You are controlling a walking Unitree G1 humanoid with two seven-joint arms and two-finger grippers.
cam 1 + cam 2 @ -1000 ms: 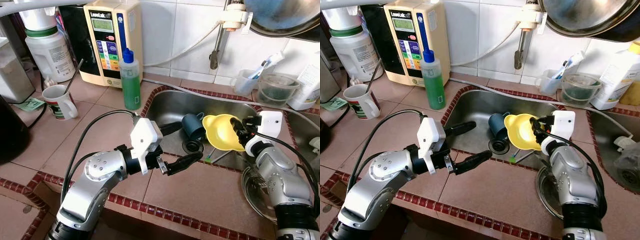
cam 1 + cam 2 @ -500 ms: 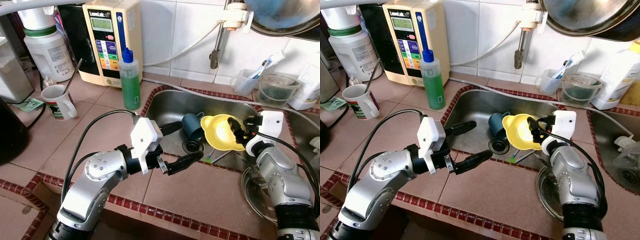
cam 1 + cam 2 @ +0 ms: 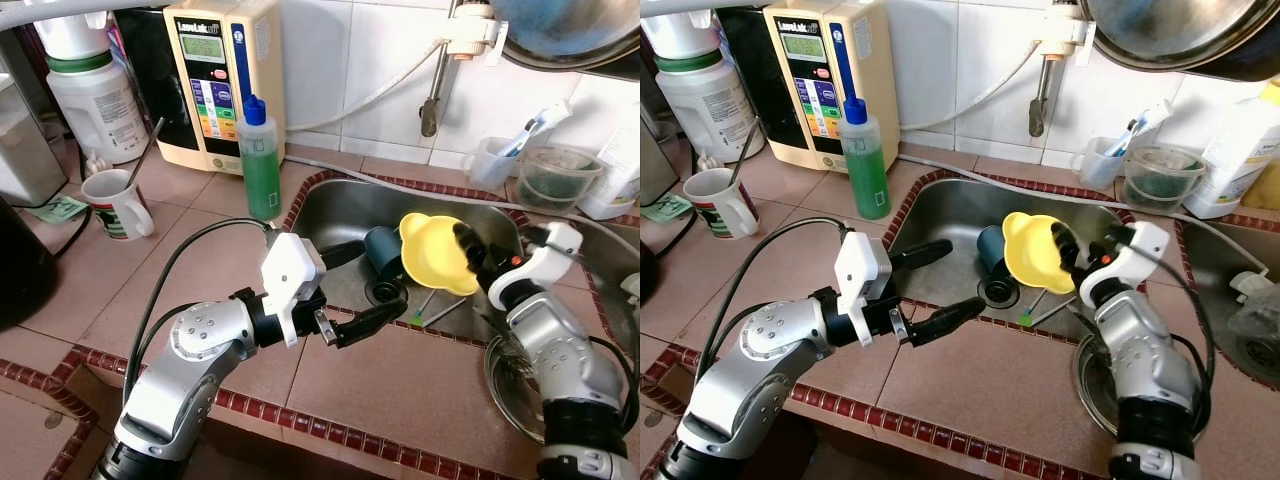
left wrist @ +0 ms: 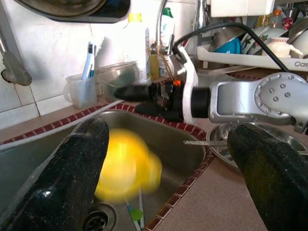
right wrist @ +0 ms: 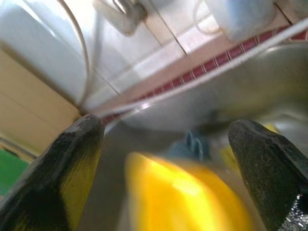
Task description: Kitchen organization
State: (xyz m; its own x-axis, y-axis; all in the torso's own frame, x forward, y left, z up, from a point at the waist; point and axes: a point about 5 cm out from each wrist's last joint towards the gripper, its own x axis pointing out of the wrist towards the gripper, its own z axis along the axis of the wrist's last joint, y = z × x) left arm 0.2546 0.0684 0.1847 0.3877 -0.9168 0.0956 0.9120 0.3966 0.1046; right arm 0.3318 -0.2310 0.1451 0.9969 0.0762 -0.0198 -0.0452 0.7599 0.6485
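A yellow funnel-shaped bowl (image 3: 430,252) hangs tilted over the steel sink (image 3: 345,212), blurred in both wrist views (image 4: 126,164) (image 5: 185,197). My right gripper (image 3: 468,248) is right beside its rim, fingers spread wide and open, the bowl loose in front of them. A dark blue cup (image 3: 383,250) lies on its side in the sink, just left of the bowl and by the drain (image 3: 385,292). My left gripper (image 3: 383,279) hovers open over the sink's front left edge, holding nothing.
A green soap bottle (image 3: 261,160) stands at the sink's back left corner, a water machine (image 3: 225,80) behind it and a mug (image 3: 118,203) further left. Utensils (image 3: 435,308) lie in the sink. A steel bowl (image 3: 505,385) sits by my right arm.
My right gripper has opened and let go of the yellow bowl, which has shifted left and tipped over the sink. The right wrist has turned. The left arm is still.
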